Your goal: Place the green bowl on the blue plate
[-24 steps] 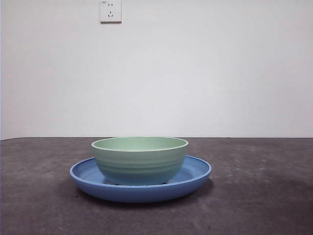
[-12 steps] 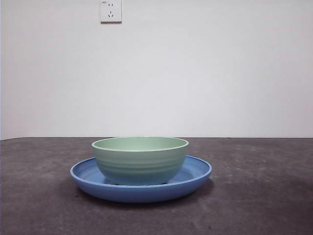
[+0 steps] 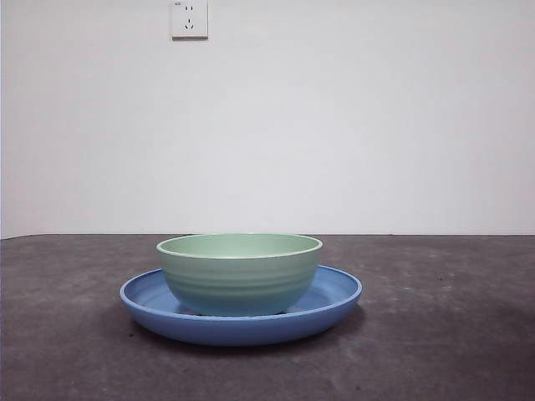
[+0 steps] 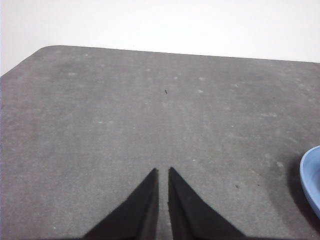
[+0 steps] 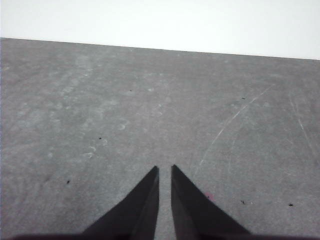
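Left gripper [image 4: 163,172] at lower centre of its wrist view, jaws nearly together, empty. Green bowl [image 3: 239,273] seated upright inside blue plate [image 3: 334,294], centre of front view. Right gripper [image 5: 164,170] likewise pinched on nothing. Placement apparently done; best kept clear. Bare table [image 3: 443,334] all round.
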